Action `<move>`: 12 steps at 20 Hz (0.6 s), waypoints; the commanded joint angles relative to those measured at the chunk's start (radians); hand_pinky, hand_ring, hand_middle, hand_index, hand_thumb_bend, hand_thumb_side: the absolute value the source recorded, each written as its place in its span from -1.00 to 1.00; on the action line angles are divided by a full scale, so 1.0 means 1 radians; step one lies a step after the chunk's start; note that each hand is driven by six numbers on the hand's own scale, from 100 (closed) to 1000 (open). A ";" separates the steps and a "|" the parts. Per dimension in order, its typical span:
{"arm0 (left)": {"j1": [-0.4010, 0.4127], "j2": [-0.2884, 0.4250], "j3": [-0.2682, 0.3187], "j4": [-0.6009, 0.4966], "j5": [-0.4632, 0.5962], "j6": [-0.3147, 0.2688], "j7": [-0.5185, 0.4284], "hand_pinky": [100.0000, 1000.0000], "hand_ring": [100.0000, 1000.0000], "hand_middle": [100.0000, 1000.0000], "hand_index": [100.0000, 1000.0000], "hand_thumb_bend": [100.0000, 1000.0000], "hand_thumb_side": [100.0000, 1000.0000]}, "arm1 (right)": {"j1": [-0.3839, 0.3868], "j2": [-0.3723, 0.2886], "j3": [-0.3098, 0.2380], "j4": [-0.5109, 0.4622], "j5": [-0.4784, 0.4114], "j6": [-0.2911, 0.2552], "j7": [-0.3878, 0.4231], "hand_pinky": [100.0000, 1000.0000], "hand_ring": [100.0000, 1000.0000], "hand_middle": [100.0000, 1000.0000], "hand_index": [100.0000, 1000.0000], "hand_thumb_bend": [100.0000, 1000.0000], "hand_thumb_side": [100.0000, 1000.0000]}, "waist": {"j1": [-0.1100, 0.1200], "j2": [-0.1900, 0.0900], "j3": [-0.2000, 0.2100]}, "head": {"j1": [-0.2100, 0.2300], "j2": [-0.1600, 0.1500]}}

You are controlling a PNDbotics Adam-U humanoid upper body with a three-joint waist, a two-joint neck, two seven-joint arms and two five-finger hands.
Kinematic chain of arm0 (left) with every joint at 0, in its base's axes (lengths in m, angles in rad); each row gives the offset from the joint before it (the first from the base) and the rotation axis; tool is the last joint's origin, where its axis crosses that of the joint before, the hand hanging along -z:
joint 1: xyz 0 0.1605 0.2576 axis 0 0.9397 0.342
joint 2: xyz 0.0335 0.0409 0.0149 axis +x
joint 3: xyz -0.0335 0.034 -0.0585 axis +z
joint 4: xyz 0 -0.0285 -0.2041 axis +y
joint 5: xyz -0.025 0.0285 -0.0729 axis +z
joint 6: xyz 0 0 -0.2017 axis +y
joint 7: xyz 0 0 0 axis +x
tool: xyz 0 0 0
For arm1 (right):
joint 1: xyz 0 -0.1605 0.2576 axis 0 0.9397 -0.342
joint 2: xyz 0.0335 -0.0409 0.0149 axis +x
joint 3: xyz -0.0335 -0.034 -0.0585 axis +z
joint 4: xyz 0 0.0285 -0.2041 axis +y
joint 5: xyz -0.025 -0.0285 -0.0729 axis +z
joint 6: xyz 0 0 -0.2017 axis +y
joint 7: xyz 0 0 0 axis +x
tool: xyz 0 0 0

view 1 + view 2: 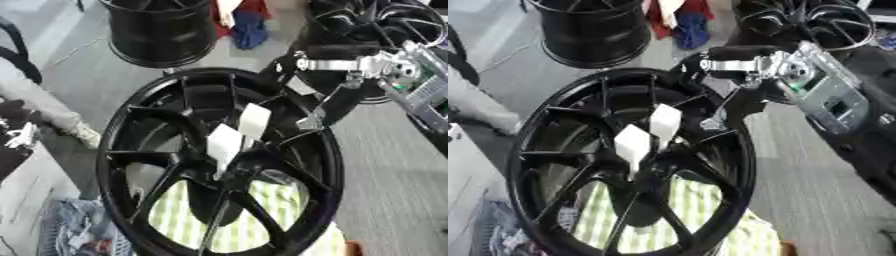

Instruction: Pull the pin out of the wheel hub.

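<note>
A large black wheel hub [140, 135] with several spokes fills the middle of both views, tilted toward me. Two white blocks [236, 132] stick up near its centre. My right hand [741, 87], black with silver joints, comes in from the upper right and hangs over the rim's upper right part. Its lower end reaches down to a small silvery piece [310, 122] just inside the rim. Whether that piece is the pin, and whether the hand holds it, I cannot make out. My left hand shows in neither view.
A second black wheel [162, 30] stands at the upper left and a third [376, 25] at the upper right. A yellow-green checked cloth [262, 210] lies under the hub. Red and blue cloth [248, 22] lies at the top. Grey floor [394, 190] stretches to the right.
</note>
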 commanded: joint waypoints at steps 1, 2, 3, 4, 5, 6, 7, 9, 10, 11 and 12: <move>-0.011 0.014 0.001 -0.016 -0.005 -0.001 -0.004 0.00 0.12 0.17 0.47 -0.58 -0.57 | -0.022 -0.005 -0.017 0.007 0.011 -0.001 0.031 0.58 0.66 0.67 0.84 -0.47 -0.66 | 0.005 -0.009 0.000 | 0.002 -0.002; -0.011 0.014 0.001 -0.015 -0.005 -0.001 -0.004 0.00 0.12 0.17 0.47 -0.58 -0.57 | -0.022 -0.002 -0.015 0.012 0.012 -0.001 0.036 0.58 0.65 0.66 0.83 -0.47 -0.66 | 0.005 -0.009 0.001 | 0.002 -0.002; -0.010 0.014 0.001 -0.015 -0.005 -0.001 -0.004 0.00 0.12 0.17 0.47 -0.58 -0.57 | -0.022 0.001 -0.014 0.016 0.013 -0.001 0.039 0.58 0.65 0.66 0.83 -0.47 -0.65 | 0.005 -0.009 0.001 | 0.001 -0.002; -0.010 0.014 0.001 -0.015 -0.005 -0.001 -0.004 0.00 0.12 0.17 0.47 -0.58 -0.57 | -0.023 0.005 -0.013 0.021 0.013 -0.002 0.041 0.58 0.65 0.66 0.83 -0.47 -0.65 | 0.006 -0.009 0.001 | 0.001 -0.002; -0.011 0.014 0.001 -0.015 -0.005 -0.001 -0.004 0.00 0.12 0.17 0.47 -0.58 -0.57 | -0.024 0.008 -0.012 0.027 0.014 -0.002 0.042 0.57 0.65 0.65 0.83 -0.47 -0.65 | 0.006 -0.009 0.002 | 0.001 -0.002; -0.011 0.014 0.001 -0.016 -0.005 -0.001 -0.004 0.00 0.12 0.17 0.48 -0.58 -0.57 | -0.025 0.012 -0.011 0.031 0.014 -0.003 0.043 0.57 0.65 0.65 0.83 -0.47 -0.65 | 0.006 -0.009 0.002 | 0.001 -0.002; -0.011 0.014 0.001 -0.016 -0.005 -0.001 -0.005 0.00 0.12 0.17 0.48 -0.58 -0.57 | -0.027 0.016 -0.010 0.035 0.014 -0.004 0.044 0.57 0.64 0.65 0.83 -0.48 -0.65 | 0.007 -0.009 0.003 | 0.000 -0.002; -0.011 0.014 0.001 -0.016 -0.005 -0.001 -0.005 0.00 0.12 0.17 0.48 -0.58 -0.57 | -0.032 0.025 -0.007 0.042 0.014 -0.007 0.045 0.57 0.64 0.65 0.82 -0.48 -0.65 | 0.007 -0.008 0.004 | -0.001 -0.002; -0.011 0.013 0.000 -0.016 -0.005 -0.001 -0.005 0.00 0.12 0.17 0.48 -0.58 -0.57 | -0.035 0.030 -0.004 0.045 0.014 -0.008 0.046 0.57 0.64 0.65 0.82 -0.48 -0.65 | 0.007 -0.008 0.004 | -0.002 -0.002; -0.011 0.013 0.000 -0.016 -0.005 -0.001 -0.006 0.00 0.12 0.17 0.48 -0.58 -0.57 | -0.038 0.034 -0.002 0.047 0.013 -0.009 0.047 0.57 0.64 0.65 0.82 -0.48 -0.65 | 0.007 -0.008 0.004 | -0.002 -0.002; -0.012 0.013 0.000 -0.016 -0.005 -0.001 -0.006 0.00 0.12 0.17 0.48 -0.58 -0.57 | -0.040 0.038 0.000 0.048 0.013 -0.010 0.049 0.57 0.64 0.65 0.82 -0.49 -0.64 | 0.007 -0.008 0.005 | -0.003 -0.002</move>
